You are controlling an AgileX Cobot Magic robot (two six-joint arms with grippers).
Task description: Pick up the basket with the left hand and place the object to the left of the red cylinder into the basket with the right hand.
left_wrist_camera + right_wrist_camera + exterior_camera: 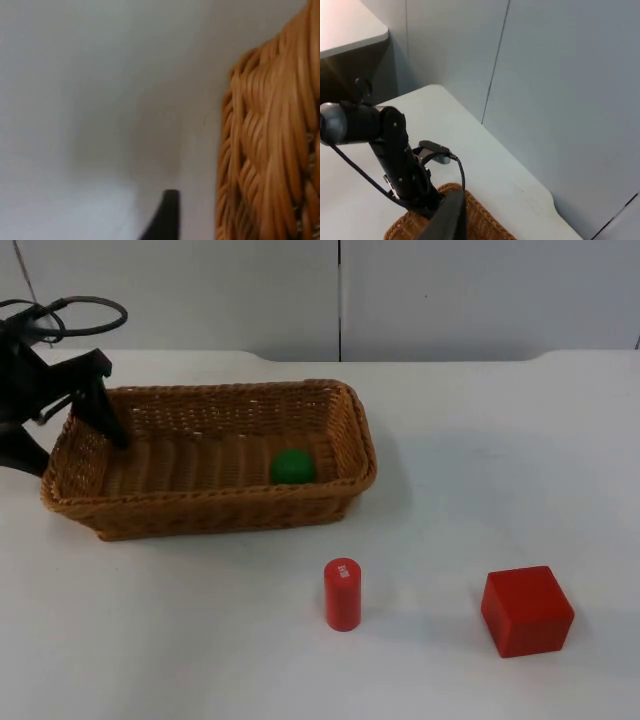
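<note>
The wicker basket [200, 465] is being released at its left end wall, upper left of the frame, by the left pincer [75, 420], opening astride the rim. A green ball [292, 466] is lying inside it, on its woven floor. The red cylinder [342, 594] is standing below, beside a red cube [526, 610].

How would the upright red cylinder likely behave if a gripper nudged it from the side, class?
The red cylinder stands on end and is taller than it is wide, so a high nudge would probably tip it. Once on its curved side it could roll across the white table. It looks rigid and smooth, so perhaps a little slippery to grip.
</note>
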